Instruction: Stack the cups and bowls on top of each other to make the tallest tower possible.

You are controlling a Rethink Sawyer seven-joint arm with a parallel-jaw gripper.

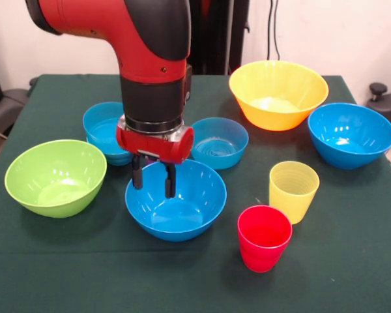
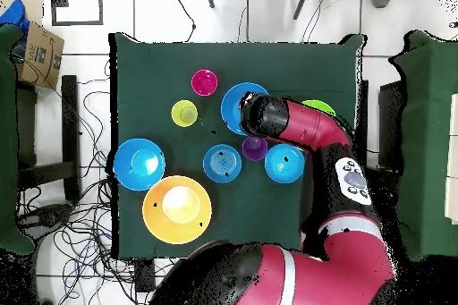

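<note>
From across the table, the gripper hangs over the far rim of the near blue bowl, its two dark fingers fully open, with nothing between them; whether they touch the rim I can't tell. Green bowl sits off to the left, three small blue bowls behind the arm, yellow bowl and another big blue bowl far right. Yellow cup and red cup stand just beside each other, near right. Only the two small blue bowls at the back left are stacked.

From overhead, the arm covers the gripper. A purple cup shows beside the wrist, between the small blue bowls.
</note>
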